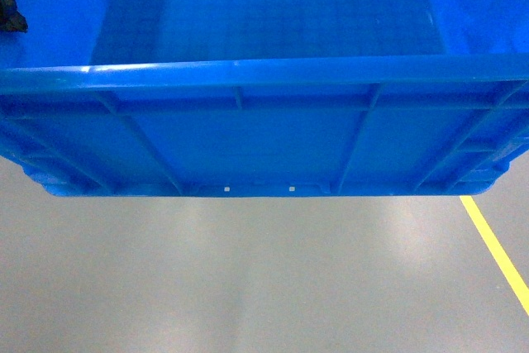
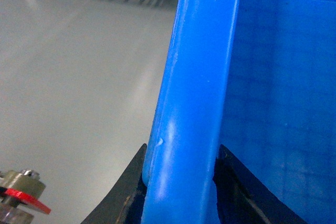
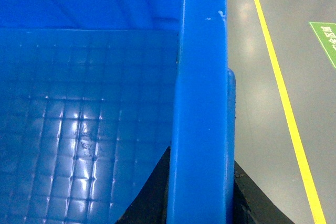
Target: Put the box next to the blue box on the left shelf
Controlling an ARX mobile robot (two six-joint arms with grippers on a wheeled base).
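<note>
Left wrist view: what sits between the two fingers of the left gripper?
The thick side rim of the box fills the gap; a dark finger presses on each side. The left gripper is shut on it.

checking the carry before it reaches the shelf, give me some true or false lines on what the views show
1. Both grippers are clamped on the box rim. True: the left gripper and right gripper each have fingers on both sides of a rim.
2. The box holds parts. False: its floor is bare in every view.
3. The box rests on the floor. False: in the head view its base hangs above the grey floor.
4. A yellow line runs on the floor by the right side. True.
5. The shelf rollers fill the head view. False: only the box, floor, line and part of a dark gripper show there.
</note>
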